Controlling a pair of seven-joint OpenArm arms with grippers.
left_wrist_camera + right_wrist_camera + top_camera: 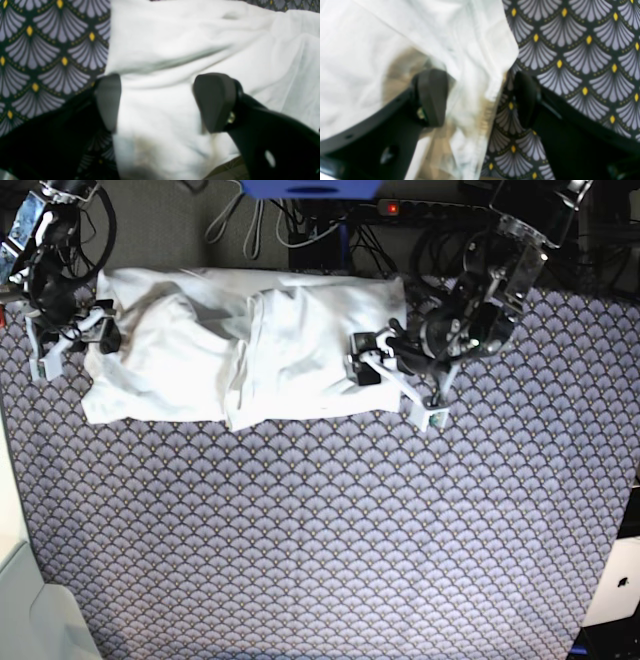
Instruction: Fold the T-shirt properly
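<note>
The white T-shirt (250, 345) lies rumpled and partly folded over itself along the far side of the table. At its right end, my left gripper (363, 360) straddles the hem. In the left wrist view, that left gripper (162, 102) is open, its black fingers (215, 100) wide apart over the T-shirt (190, 50). My right gripper (103, 323) sits at the shirt's left end. The right wrist view shows this right gripper (480, 98) open as well, with the T-shirt (395, 30) edge hanging between the fingers (432, 97).
A dark cloth with a fan pattern (330, 540) covers the table. Cables and a power strip (420, 208) run behind the far edge. A white object (25, 610) sits at the lower left corner, and another device (615, 580) at the right edge.
</note>
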